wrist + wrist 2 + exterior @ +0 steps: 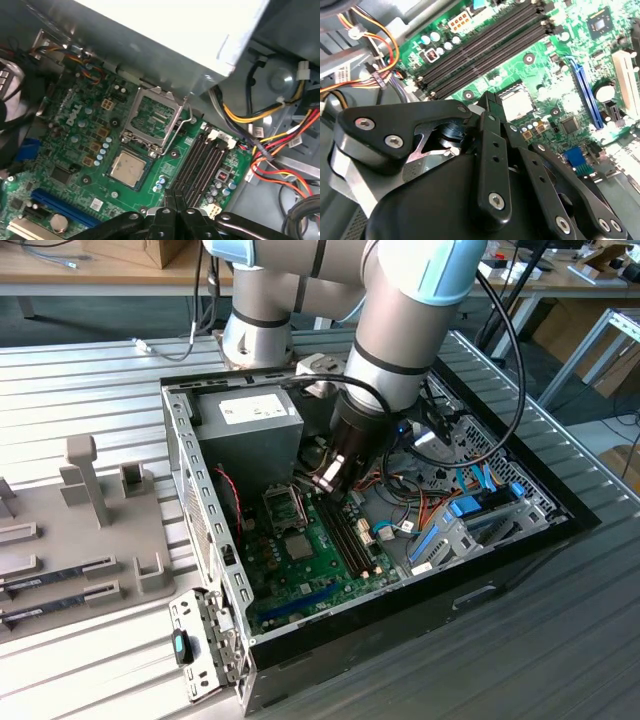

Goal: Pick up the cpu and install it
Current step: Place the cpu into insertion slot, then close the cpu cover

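- While the gripper (174, 194) hangs low inside the open computer case (560, 512), its two black fingers are pressed together with nothing between them.
- In the first wrist view the closed fingertips sit at one end of the memory slots (200, 162), the four long dark slots on the green motherboard (75, 150).
- The cpu (127, 168) lies flat in its socket on the board just beside the memory slots, silver top upward, clear of the fingers.
- Next to the cpu, also beside the memory slots, the socket's hinged metal frame (152, 117) stands tilted up and open.
- In the second wrist view the cpu (516, 100) shows just past the gripper (488, 97), with the memory slots (485, 50) beyond it.
- From the exterior view the gripper (330, 480) is over the far end of the memory slots (350, 535), and the cpu (299, 545) lies to their left.
- The grey power supply (250, 420) stands beyond the far end of the memory slots.
- Orange, red and yellow cables (280, 135) run on the side of the memory slots away from the cpu.
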Action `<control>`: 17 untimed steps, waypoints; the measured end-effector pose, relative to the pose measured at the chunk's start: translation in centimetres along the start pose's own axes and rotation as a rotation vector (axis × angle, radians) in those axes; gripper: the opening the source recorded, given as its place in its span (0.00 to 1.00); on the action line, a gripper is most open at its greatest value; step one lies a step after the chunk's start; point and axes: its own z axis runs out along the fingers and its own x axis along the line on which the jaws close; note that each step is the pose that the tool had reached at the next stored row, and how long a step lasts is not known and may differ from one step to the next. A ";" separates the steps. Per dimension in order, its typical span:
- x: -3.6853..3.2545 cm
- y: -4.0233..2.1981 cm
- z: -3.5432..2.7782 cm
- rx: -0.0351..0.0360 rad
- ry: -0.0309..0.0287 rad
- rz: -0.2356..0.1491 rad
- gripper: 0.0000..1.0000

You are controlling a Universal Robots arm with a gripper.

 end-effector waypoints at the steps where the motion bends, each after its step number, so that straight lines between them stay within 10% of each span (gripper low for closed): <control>1: -0.10 -0.04 0.01 -0.0054 -0.0028 -0.002 0.11; 6: -0.19 -0.06 0.00 -0.0284 -0.0148 -0.004 0.11; 17: -0.19 -0.06 0.03 -0.0284 -0.0148 -0.004 0.11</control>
